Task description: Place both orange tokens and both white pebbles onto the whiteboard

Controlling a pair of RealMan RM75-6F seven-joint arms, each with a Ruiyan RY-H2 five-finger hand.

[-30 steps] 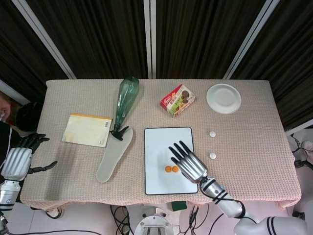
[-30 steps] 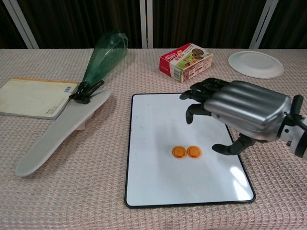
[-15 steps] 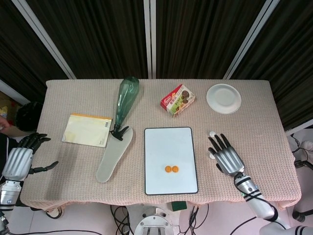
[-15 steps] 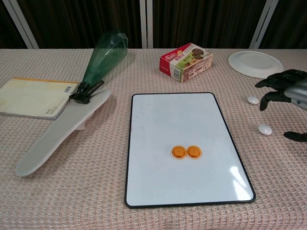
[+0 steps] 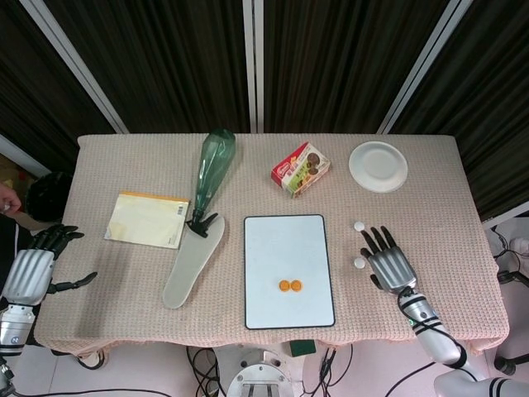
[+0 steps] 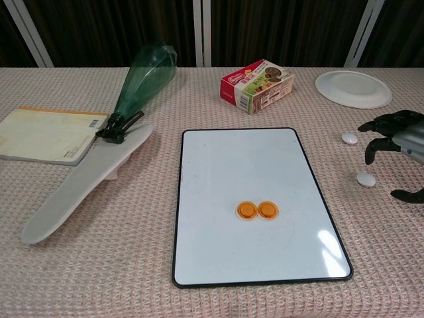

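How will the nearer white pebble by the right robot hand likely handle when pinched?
The small, smooth, rounded white pebble probably slips from fingertips. Lying low on the woven beige tablecloth, it offers little edge. It may skid rather than roll.

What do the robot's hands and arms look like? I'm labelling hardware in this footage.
Both the left hand and the right hand have silver metallic backs and black fingers. The right wrist is grey with black cabling wrapped around it, joining a white forearm.

You get bright, even light from overhead in both views; shadows under things are faint and short; a soft white glare sits on the whiteboard near its lower right corner; focus is sharp throughout; the curtains behind stay dark.
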